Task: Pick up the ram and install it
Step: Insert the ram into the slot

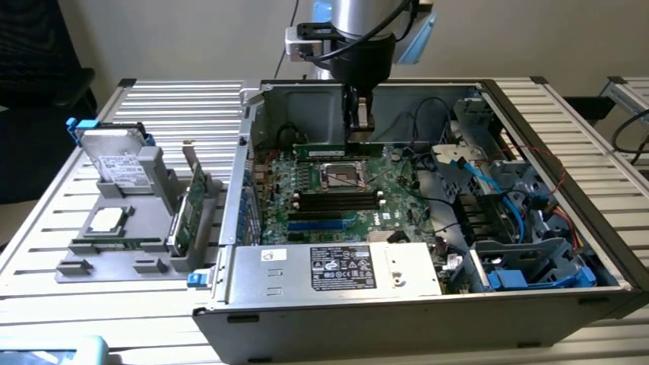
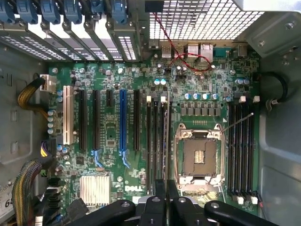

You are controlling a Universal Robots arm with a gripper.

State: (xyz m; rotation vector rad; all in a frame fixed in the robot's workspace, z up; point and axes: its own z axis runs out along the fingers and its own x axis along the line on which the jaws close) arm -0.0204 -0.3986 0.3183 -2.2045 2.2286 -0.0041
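The arm (image 1: 357, 34) reaches straight down into the open computer case (image 1: 304, 331). Its gripper (image 1: 357, 128) (image 2: 167, 190) is pressed together, pinching the ram (image 1: 340, 150) (image 2: 167, 141) by its upper edge. The ram sits level and edge-down just beside the processor socket (image 1: 343, 176) (image 2: 198, 155), parallel to the memory slots (image 2: 153, 141) there.

Arm (image 1: 361, 26) vertical, pincer (image 1: 357, 135) straight down, fingers (image 2: 160, 202) narrowly pinched.

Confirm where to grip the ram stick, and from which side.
Middle of its top long edge, pinching the two flat faces from straight above. The ram stick is thin and hangs on edge, so a centred grip should keep it level and leave the bottom edge free. The gripper holds it so now.
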